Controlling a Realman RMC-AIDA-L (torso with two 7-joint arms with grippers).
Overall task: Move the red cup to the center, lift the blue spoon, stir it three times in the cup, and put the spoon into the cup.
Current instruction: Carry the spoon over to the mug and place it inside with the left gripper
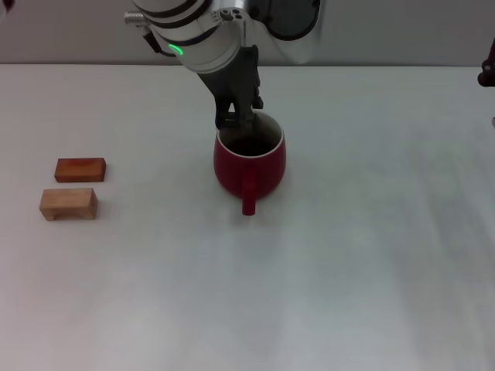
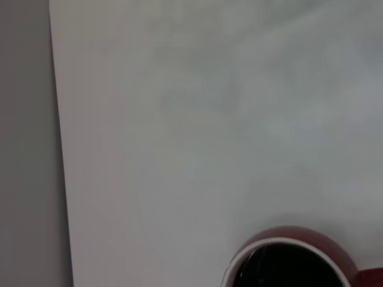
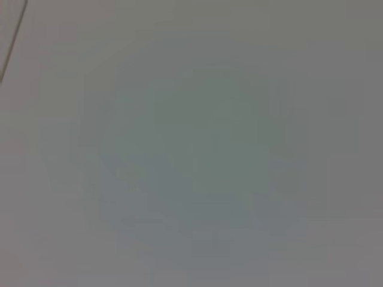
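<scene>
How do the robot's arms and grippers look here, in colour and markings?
The left arm is a white rounded housing with black rings and a small green light. The left gripper is black. Of the right arm only a small dark part shows at the edge.

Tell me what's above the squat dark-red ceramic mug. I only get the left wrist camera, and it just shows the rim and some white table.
Observer: The left gripper hangs at the far rim of the squat dark-red ceramic cup, its tips dipping just inside.
Operator: Is the spoon in there?
Observer: Most likely, the left gripper is holding something thin there. The cup's inside looks dark.
Operator: Anything else around?
Observer: Two small wooden blocks lie well off to the cup's left, a reddish block and a pale block. The right arm is parked at the far right edge.
</scene>
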